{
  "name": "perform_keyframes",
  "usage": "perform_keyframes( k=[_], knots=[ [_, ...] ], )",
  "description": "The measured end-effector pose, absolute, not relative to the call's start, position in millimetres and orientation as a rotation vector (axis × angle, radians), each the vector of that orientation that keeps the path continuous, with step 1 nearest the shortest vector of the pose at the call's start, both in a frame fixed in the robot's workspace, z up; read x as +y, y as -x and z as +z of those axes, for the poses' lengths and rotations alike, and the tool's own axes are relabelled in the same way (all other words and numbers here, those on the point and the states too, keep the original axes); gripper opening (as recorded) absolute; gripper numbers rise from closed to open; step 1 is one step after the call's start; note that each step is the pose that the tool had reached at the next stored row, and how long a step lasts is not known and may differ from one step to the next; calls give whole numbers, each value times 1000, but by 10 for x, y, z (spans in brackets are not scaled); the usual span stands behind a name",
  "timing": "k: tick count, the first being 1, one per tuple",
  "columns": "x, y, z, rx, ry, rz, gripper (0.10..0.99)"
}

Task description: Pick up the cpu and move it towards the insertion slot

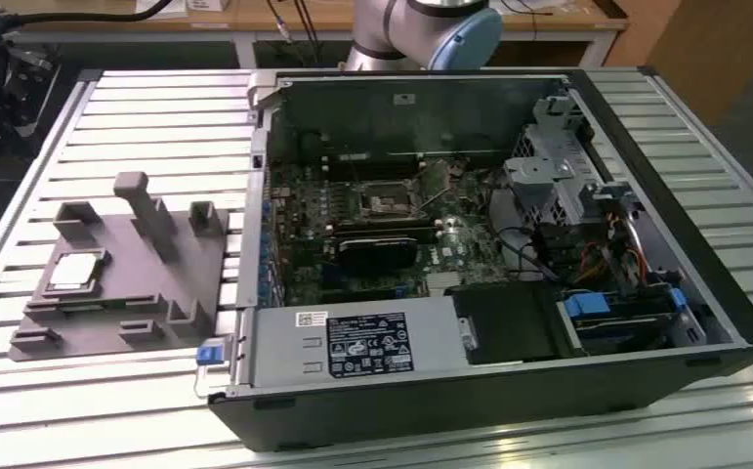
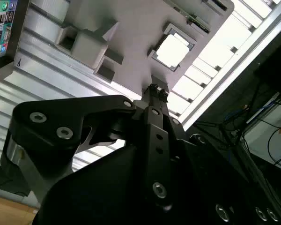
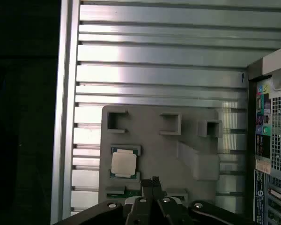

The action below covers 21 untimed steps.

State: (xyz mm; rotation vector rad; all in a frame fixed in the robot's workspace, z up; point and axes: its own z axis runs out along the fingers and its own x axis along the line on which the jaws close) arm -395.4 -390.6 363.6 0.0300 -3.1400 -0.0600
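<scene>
Exterior view: small flat square cpu with silvery top (image 1: 74, 271) sits in a recess of the grey plastic tray with upright posts (image 1: 122, 293). It is well apart from the dark square insertion slot framed in silvery metal (image 1: 387, 203) inside the open black computer case (image 1: 481, 401). Robot arm (image 1: 429, 29) is cut off at the frame edge. In both wrist views the black gripper (image 2: 154, 89) (image 3: 152, 181) has its fingers pressed together, empty, near the cpu; its body hides part of the tray.

I see a slatted metal tabletop (image 1: 154, 107) carrying two items: a grey plastic tray (image 1: 122, 278) and, just beside it, an open computer case (image 1: 481, 401).
</scene>
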Motion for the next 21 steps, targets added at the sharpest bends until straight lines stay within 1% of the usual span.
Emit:
perform_keyframes(
  k=[21],
  knots=[
    [-3906, 4095, 3621, -3140, -30, -60, 106]
  ],
)
